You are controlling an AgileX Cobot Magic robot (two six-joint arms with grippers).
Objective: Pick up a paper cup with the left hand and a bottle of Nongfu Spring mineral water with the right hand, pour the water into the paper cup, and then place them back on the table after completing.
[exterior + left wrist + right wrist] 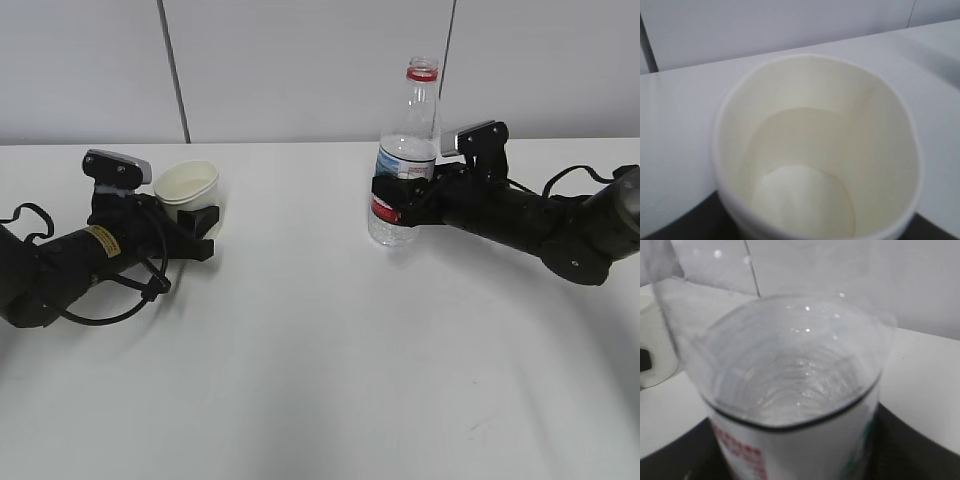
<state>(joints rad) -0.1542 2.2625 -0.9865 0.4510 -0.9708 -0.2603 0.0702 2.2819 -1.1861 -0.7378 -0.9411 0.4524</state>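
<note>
White tabletop (pixel 320 380) fills the near half of your exterior view, matte and bare, with a few tiny dark specks at the lower right. Further back on your left, the paper cup (pixel 187 186) sits tilted on the table, held in the left hand (pixel 196 218), whose black fingers close about the cup's lower wall. From the left wrist view you look straight down into that cup (pixel 815 155): cream walls, a pale round bottom and what seems a shallow level of clear liquid, though the blur leaves you unable to be sure. Across on your right, well apart from the cup, the bottle (pixel 408 150) stands upright with its cap off and a red ring at the neck; the right hand (pixel 398 200) grips it across the labelled middle. The water (pixel 392 232) shows in the clear lower part, and the right wrist view shows its rippled surface (pixel 790 375) just above the white and red label (pixel 790 450). Behind both runs the table's far edge, then a pale grey panelled wall (pixel 300 60) with two dark vertical seams. Both arms are cut off at the picture's sides, and neither wrist camera shows its own fingertips clearly, only dark edges at the bottom of each view.
</note>
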